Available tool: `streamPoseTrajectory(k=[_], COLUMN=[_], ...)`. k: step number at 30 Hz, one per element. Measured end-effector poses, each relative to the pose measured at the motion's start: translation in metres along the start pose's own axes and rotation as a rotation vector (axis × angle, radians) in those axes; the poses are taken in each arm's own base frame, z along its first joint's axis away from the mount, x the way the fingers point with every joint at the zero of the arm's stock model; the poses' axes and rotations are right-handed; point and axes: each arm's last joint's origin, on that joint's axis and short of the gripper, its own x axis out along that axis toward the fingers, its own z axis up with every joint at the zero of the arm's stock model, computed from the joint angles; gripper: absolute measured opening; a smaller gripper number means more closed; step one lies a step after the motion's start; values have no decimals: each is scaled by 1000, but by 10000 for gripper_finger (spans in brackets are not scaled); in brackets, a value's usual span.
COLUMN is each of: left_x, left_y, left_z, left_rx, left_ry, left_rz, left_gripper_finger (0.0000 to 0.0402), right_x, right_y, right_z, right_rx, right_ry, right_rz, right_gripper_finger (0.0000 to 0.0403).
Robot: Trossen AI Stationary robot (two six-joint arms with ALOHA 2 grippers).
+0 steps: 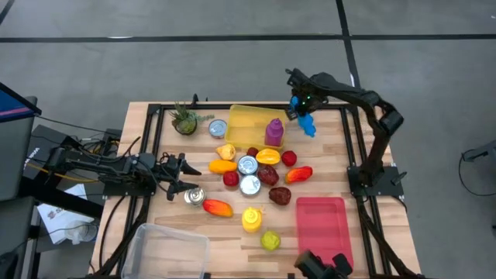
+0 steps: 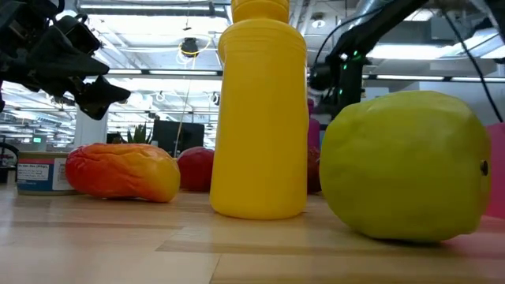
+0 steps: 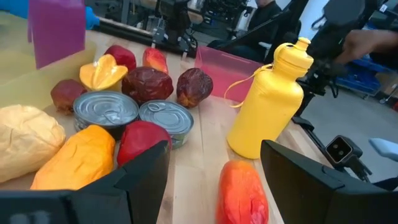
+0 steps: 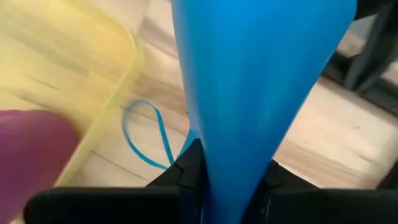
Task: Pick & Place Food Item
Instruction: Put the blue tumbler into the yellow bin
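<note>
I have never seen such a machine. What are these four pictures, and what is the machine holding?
It is a robot with two dark arms at a wooden table. One picture looks down from above, one looks level across the tabletop, and two come from cameras on the arms' wrists.

On the table lie toy foods, tins, a yellow bottle, a green fruit, a yellow tray, a pink tray and a small plant.

The right gripper, at the far edge beside the yellow tray, is shut on a blue item; I cannot tell what it is. The left gripper hangs open, holding nothing, near a tin.
</note>
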Motion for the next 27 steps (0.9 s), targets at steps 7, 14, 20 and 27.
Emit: streamPoseTrajectory(k=[7, 14, 20, 27], left_x=[0, -1, 4, 23], left_y=[-2, -4, -7, 7], left_z=[9, 26, 41, 48], left_rx=[45, 121, 197, 162], left_ry=[-104, -292, -462, -532], left_rz=[-2, 69, 96, 173], left_gripper_finger=[246, 246, 246, 248], right_x=[-70, -144, -188, -187], right_y=[-5, 9, 41, 95], right_z=[-15, -32, -37, -25], right_rx=[12, -59, -174, -292], right_ry=[-250, -663, -1019, -1216], right_rz=[80, 246, 442, 615], right_gripper_finger=[55, 55, 55, 55])
